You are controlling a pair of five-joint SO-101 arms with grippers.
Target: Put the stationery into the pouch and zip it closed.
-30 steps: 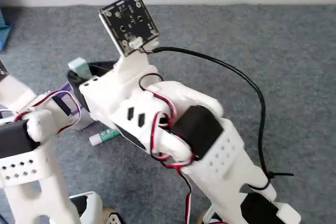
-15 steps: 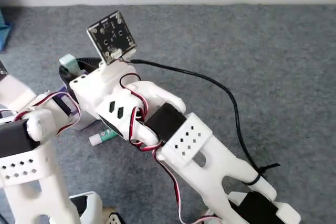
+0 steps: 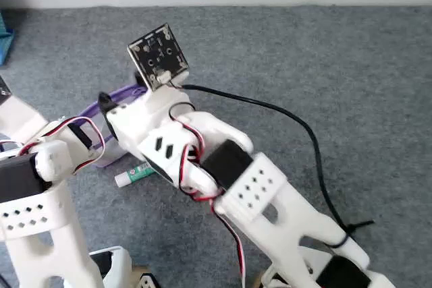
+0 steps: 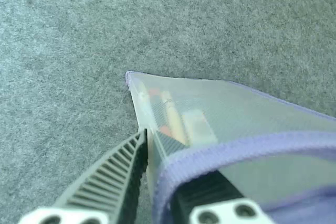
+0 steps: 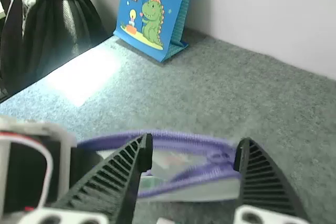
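The pouch [image 4: 236,124] is translucent with a purple zipper rim and holds pencils and an eraser [image 4: 198,127]. My left gripper [image 4: 153,139] is shut on the pouch's wall near its corner. In the right wrist view the pouch's purple rim [image 5: 173,141] lies between the spread fingers of my open right gripper [image 5: 194,142], and a pale item [image 5: 184,188] rests inside. From above, the right arm's gripper [image 3: 108,106] sits at the pouch [image 3: 115,97]. A white tube with a green label [image 3: 133,175] lies on the carpet under that arm.
Grey carpet [image 3: 324,65] covers the table out to the wall behind. A blue gift bag with a dinosaur [image 5: 155,9] and a black bag [image 5: 47,19] stand by the wall. The left arm's body [image 3: 34,193] stands at the near left.
The right gripper held a mint-green item over the pouch, swung left, then came down. The item is out of its jaws and the pouch's purple rim now shows.
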